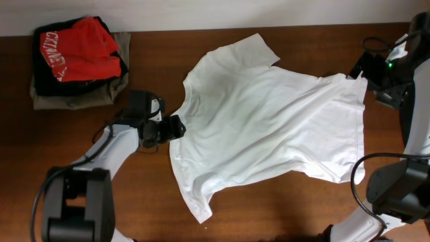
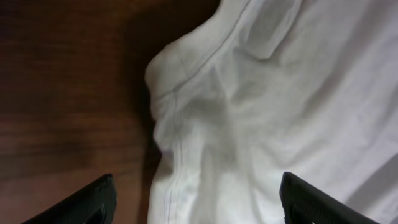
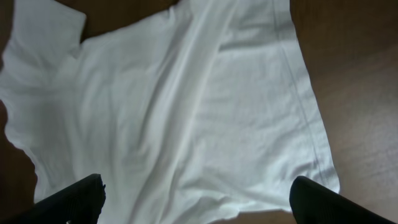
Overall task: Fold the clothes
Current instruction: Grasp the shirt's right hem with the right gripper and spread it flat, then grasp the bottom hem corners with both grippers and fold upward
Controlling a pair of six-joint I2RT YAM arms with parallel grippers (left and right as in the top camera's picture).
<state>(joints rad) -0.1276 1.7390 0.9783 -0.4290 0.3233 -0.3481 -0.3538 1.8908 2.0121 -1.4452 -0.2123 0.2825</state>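
A white T-shirt [image 1: 269, 128] lies spread and wrinkled across the middle of the brown table. My left gripper [image 1: 176, 127] is open at the shirt's left edge, near the collar; in the left wrist view its fingers straddle a bunched hem fold [image 2: 186, 155] without closing on it. My right gripper [image 1: 366, 75] is open above the shirt's right corner; in the right wrist view the shirt [image 3: 186, 112] fills the frame between the wide-apart fingers [image 3: 196, 202].
A stack of folded clothes [image 1: 77, 60], with red on top of black and khaki, sits at the back left. Bare wooden table [image 1: 282, 208] shows along the front and the left.
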